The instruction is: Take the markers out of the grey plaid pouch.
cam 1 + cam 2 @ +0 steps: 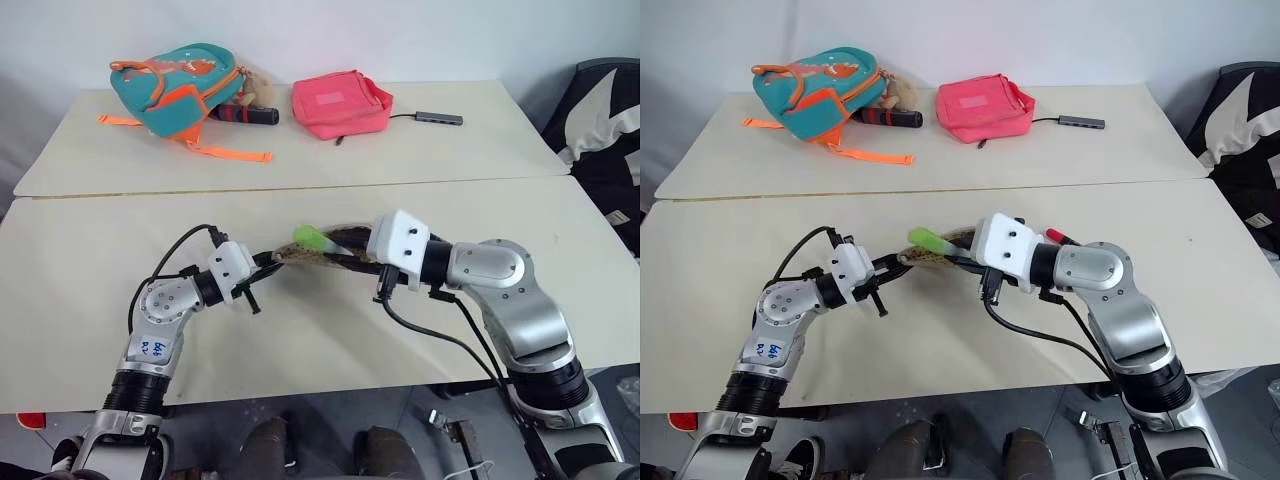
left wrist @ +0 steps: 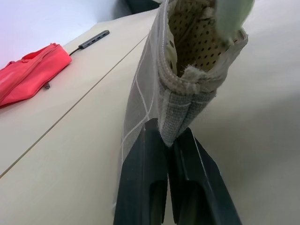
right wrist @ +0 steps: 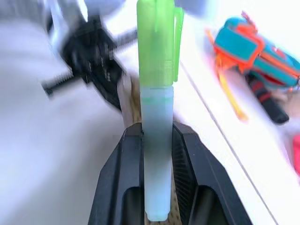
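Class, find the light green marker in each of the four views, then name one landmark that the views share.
Left eye view: green marker centre, between both arms.
Right eye view: centre, just left of the right wrist.
Left wrist view: blurred green tip at the grey plaid pouch mouth.
Right wrist view: upright between the right gripper fingers.
Shared landmark: grey plaid pouch.

Grey plaid pouch (image 1: 930, 257) being held above front table (image 1: 730, 300) between both arms, end pinched by left gripper (image 1: 895, 266). Light green marker (image 1: 929, 240) being gripped by right gripper (image 1: 958, 250) over pouch. Teal-and-orange backpack (image 1: 815, 88), pink bag (image 1: 982, 108) lying on far table (image 1: 1110, 145).
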Tool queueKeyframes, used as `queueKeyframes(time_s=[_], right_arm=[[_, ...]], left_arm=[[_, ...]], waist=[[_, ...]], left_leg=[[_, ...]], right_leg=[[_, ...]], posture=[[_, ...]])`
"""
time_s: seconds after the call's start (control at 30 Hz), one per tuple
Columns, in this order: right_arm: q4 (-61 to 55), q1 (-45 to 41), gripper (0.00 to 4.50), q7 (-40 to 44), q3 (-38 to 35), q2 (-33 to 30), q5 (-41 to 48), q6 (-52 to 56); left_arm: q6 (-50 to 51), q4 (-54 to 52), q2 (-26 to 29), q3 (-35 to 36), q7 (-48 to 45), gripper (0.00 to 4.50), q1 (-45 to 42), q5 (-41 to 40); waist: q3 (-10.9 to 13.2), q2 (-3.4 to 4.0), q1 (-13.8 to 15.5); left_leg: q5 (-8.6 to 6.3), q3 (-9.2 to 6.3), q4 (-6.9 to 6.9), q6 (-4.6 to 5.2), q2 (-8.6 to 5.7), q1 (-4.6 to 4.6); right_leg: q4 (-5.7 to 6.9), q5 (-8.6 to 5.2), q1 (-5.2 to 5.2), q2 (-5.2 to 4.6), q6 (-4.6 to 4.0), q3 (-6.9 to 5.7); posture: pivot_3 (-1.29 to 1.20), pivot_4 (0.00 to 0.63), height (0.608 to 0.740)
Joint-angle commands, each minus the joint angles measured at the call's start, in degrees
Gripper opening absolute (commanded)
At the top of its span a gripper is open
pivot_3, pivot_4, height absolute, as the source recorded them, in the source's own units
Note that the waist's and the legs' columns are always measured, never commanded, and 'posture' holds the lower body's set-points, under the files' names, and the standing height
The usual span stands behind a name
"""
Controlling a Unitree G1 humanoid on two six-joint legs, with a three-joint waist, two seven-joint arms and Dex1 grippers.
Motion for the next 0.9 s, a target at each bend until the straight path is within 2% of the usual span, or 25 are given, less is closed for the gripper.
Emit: queueKeyframes(time_s=[0.03, 0.2, 0.27, 0.33, 0.5, 0.7, 0.77, 0.8, 0.9], right_arm=[[-1.8, -3.0, 0.44, -2.1, -6.6, -2.4, 5.5, 8.1], [1.0, -0.7, 0.44, 1.3, -10.1, -16.0, 6.7, 15.6], [1.8, 1.9, 0.44, 3.8, -10.3, -21.2, 7.0, 15.7], [4.5, 4.9, 0.44, 4.4, -7.9, -26.0, 3.4, 13.0], [14.5, 8.0, 0.44, -0.6, 0.7, -27.6, -7.8, 3.0], [19.7, 7.0, 0.44, -2.4, 2.4, -25.1, -10.5, 0.0], [20.6, 6.3, 1.17, -3.3, 2.0, -23.6, -10.2, 0.0], [20.6, 5.8, 1.34, -3.8, 1.5, -22.8, -9.8, 0.3], [19.7, 5.1, 2.32, -3.7, 0.4, -21.1, -8.6, 1.3]], left_arm=[[-1.2, -0.7, 1.9, 2.1, -0.3, 0.00, 0.4, -0.9], [-2.8, 0.8, 5.4, 4.8, -0.7, 0.00, 1.3, -1.5], [-3.1, 1.5, 6.4, 5.8, -0.8, 0.00, 1.4, -1.9], [-3.7, 2.1, 6.6, 6.6, -1.1, 0.00, 1.5, -2.8], [-4.4, 1.7, 5.6, 5.7, -1.5, 0.00, 1.2, -2.6], [-4.1, 0.5, 5.0, 5.3, -1.4, 0.00, 2.0, -2.5], [-4.2, 0.1, 5.0, 5.2, -1.3, 0.00, 2.5, -2.5], [-4.2, 0.0, 5.0, 5.2, -1.3, 0.00, 2.6, -2.5], [-4.0, 0.0, 5.1, 5.3, -1.4, 0.00, 2.8, -2.6]], waist=[[0.0, 0.00, 0.0], [0.0, 0.00, 0.5], [0.0, 0.00, 0.6], [0.0, 0.00, 0.7], [0.0, 0.00, 0.8], [0.0, -0.02, 1.1], [0.0, -0.03, 1.2], [0.0, -0.02, 1.3], [0.0, -0.02, 1.2]], left_leg=[[0.00, -0.01, 0.00, 0.00, 0.00, 0.00], [-0.05, -0.05, 0.00, 0.07, -0.07, -0.02], [-0.06, -0.04, -0.01, 0.07, -0.07, -0.05], [-0.06, -0.02, -0.01, 0.07, -0.05, -0.05], [-0.06, 0.17, 0.00, 0.07, -0.04, -0.04], [-0.05, 0.18, 0.06, 0.08, -0.03, 0.00], [-0.05, 0.17, 0.10, 0.08, -0.03, 0.00], [-0.05, 0.16, 0.11, 0.09, -0.03, -0.01], [-0.05, 0.15, 0.11, 0.09, -0.03, -0.04]], right_leg=[[0.00, 0.00, -0.01, -0.01, 0.00, 0.00], [-0.18, 0.00, 0.00, -0.29, 0.00, 0.01], [-0.30, 0.00, 0.00, -0.33, 0.00, -0.01], [-0.34, 0.00, 0.00, -0.35, 0.00, -0.02], [-0.40, 0.02, -0.02, -0.35, 0.03, -0.07], [-0.36, 0.03, 0.03, -0.32, 0.06, -0.16], [-0.36, 0.04, 0.05, -0.33, 0.07, -0.16], [-0.36, 0.04, 0.06, -0.34, 0.07, -0.15], [-0.35, 0.04, 0.02, -0.34, 0.07, -0.14]], posture=[[0.00, 0.150, 0.740], [0.00, 0.150, 0.740], [0.00, 0.150, 0.740], [0.00, 0.150, 0.740], [0.00, 0.150, 0.740], [0.00, 0.150, 0.740], [0.00, 0.150, 0.740], [0.00, 0.150, 0.740], [0.00, 0.150, 0.740]])
